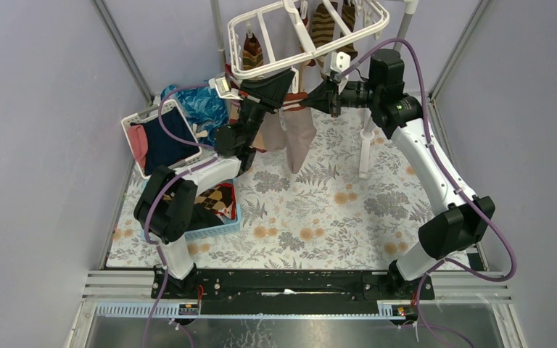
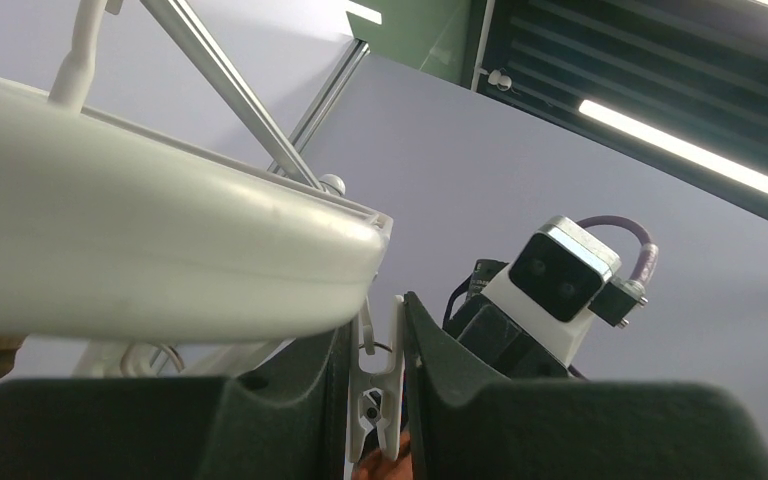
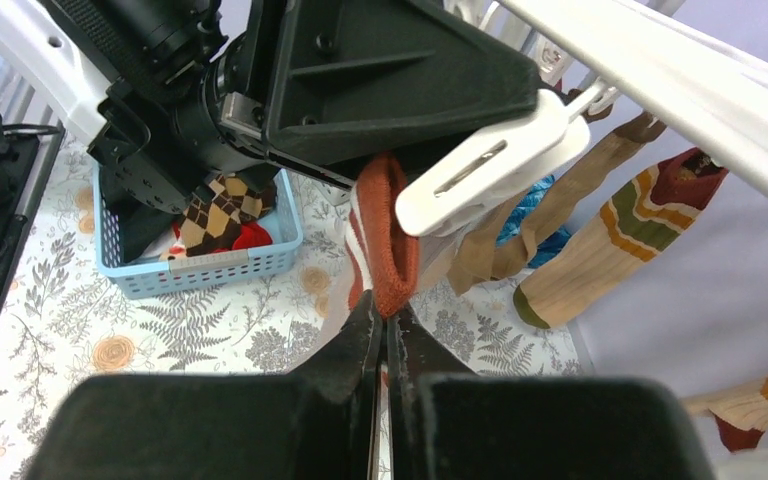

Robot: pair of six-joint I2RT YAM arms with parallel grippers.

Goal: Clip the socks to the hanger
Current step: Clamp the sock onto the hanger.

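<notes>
Clip (image 2: 374,395) at six o'clock is squeezed by the part-closed left tool (image 2: 377,335); tan sock (image 3: 388,240) is pinched in the fully closed right tool (image 3: 388,322).

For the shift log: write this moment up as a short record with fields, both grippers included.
left gripper: squeezing a white clip under the hanger
right gripper: shut on the red cuff of the tan sock
cuff and clip: close together; clipped or not, cannot tell
already hung: striped socks
blue basket: holds an argyle sock
</notes>
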